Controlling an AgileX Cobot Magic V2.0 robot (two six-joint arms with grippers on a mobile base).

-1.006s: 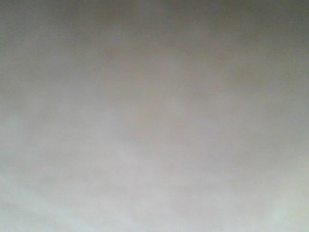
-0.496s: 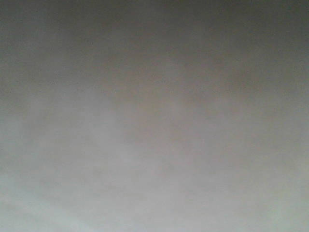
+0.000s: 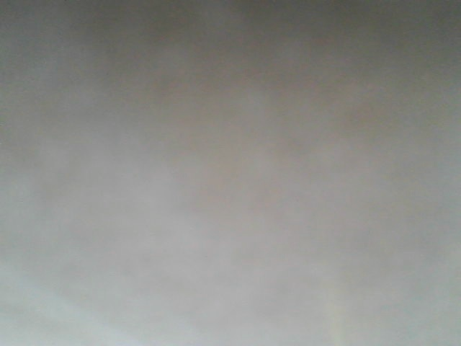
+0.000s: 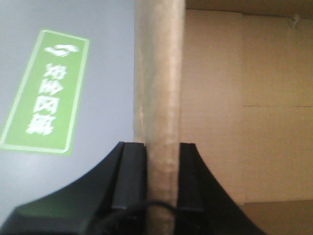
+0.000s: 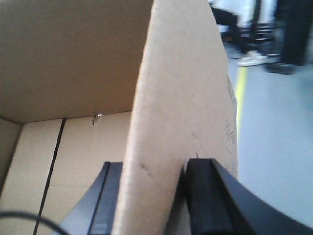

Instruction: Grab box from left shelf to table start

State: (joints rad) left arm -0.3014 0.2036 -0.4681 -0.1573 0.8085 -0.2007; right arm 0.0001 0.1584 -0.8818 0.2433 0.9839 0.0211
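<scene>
Brown cardboard box [image 4: 159,73] wall runs upright between the pads of the left tool [image 4: 160,147], pinched tight, open interior to its right. Right tool [image 5: 156,169] pinches another wall of the box, interior to its left, grey floor [image 5: 274,127] beyond. Front view shows only grey blur.

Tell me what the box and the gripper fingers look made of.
The box: brown cardboard, matte; its clamped wall shows a fibrous raw edge, with creased panels inside. The fingers of the left gripper: black, matte, likely plastic or rubber; the blur leaves it open.
</scene>
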